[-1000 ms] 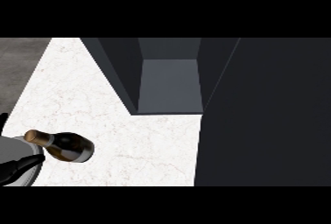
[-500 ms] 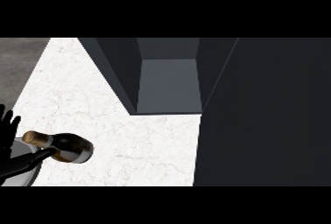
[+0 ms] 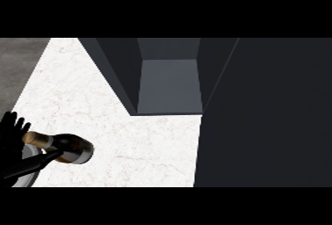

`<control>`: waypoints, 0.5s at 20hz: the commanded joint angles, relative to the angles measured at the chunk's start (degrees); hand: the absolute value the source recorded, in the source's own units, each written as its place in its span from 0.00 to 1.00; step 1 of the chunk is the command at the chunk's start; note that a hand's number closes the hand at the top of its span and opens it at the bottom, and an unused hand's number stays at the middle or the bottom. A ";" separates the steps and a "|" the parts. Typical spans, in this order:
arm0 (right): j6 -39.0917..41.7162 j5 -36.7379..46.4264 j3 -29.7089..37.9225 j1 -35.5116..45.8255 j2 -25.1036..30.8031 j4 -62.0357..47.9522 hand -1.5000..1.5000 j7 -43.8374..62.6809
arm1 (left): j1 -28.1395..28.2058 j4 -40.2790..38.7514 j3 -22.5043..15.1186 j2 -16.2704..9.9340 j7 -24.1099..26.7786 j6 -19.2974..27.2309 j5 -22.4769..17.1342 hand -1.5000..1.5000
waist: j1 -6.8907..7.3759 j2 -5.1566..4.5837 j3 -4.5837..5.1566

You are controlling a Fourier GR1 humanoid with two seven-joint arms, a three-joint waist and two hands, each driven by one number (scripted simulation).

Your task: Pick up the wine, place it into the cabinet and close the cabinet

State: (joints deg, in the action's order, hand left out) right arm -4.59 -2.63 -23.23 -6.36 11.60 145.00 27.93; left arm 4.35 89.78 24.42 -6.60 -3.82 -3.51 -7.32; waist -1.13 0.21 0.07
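Head view: the left hand (image 3: 14, 132), fingers spread, thumb against the wine (image 3: 65, 147), beside the open cabinet (image 3: 170, 83).

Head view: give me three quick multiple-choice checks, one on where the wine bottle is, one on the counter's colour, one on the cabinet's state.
1. Where is the wine bottle?
A. inside the cabinet
B. at the counter's left edge, by the left hand
C. on the counter's right side

2. What colour is the counter?
A. white marble
B. brown wood
C. black

3. The cabinet is:
A. shut
B. open, holding the bottle
C. open, nothing visible inside

Key:
1 B, the left hand is right beside it.
2 A, pale veined top.
3 C, its bare grey interior shows.
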 commanded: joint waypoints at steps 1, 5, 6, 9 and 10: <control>-0.99 -0.27 -1.00 -3.81 0.72 13.74 0.00 4.68 | -0.28 -6.88 1.47 -1.73 4.09 -3.01 -1.23 0.00 | 0.23 -0.03 -0.01; 0.76 -1.89 0.78 -5.60 3.10 15.73 0.00 4.21 | -2.61 -13.74 1.00 -0.54 8.88 -2.97 -0.42 0.00 | -0.58 0.01 0.00; 0.36 -3.33 2.05 -2.54 2.72 14.84 0.00 6.03 | -2.17 -10.27 -1.25 1.14 5.98 -2.09 0.22 0.00 | 0.17 -0.03 -0.03; -0.75 -1.71 0.42 -1.93 1.88 15.26 0.00 6.49 | -0.12 -10.55 -2.23 2.48 7.92 -3.07 0.53 0.00 | 0.31 0.07 -0.01; -1.09 -1.71 0.91 -2.18 1.11 13.07 0.00 4.88 | -1.42 -17.34 -0.15 -0.34 12.59 -5.58 -0.02 0.00 | 0.27 -0.10 0.00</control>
State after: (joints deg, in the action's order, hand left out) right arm -4.59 -2.73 -22.53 -6.21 12.32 144.86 27.36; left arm 3.34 78.05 24.30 -6.61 4.39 -7.28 -7.66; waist -0.97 0.19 0.06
